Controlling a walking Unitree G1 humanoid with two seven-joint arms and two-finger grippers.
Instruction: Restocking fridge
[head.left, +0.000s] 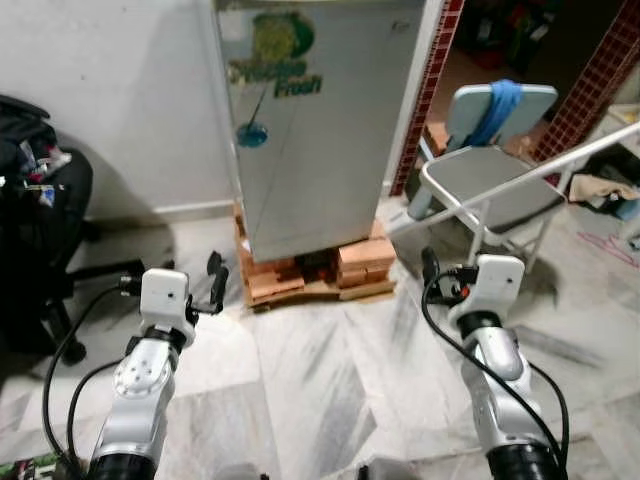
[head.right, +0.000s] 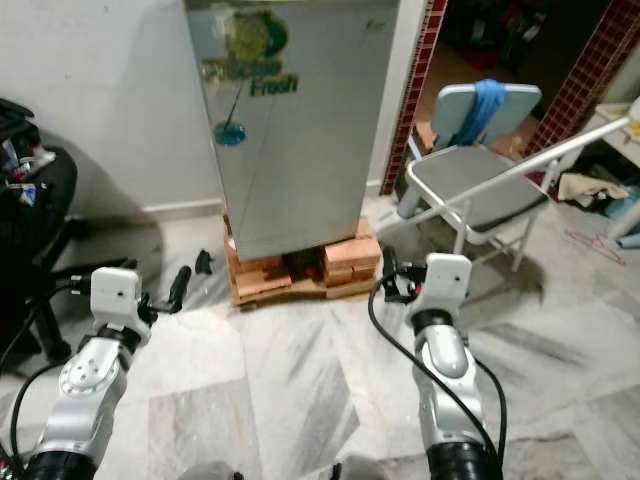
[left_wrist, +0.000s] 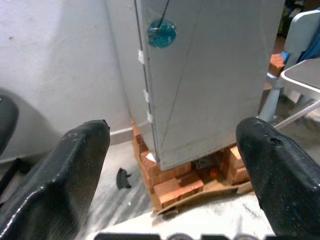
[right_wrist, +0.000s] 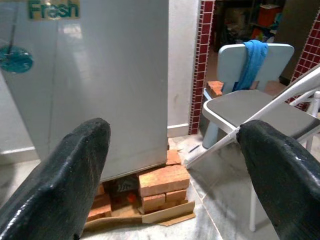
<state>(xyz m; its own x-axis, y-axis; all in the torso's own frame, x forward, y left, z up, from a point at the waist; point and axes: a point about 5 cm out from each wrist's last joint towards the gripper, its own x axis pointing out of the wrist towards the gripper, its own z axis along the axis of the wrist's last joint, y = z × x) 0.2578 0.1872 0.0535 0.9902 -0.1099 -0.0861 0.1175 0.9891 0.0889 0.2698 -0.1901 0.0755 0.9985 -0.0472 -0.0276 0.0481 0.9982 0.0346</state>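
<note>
The fridge stood closed against the white wall, raised on stacked bricks over a flattened cardboard sheet on the marble floor. The left hand was held out short of the fridge's lower left corner, fingers spread apart and holding nothing. The right hand was likewise released and empty, short of the lower right corner. A folding chair and, behind it, a light-blue chair with a blue cloth on its back stood right of the fridge. A dark office chair stood at far left.
</note>
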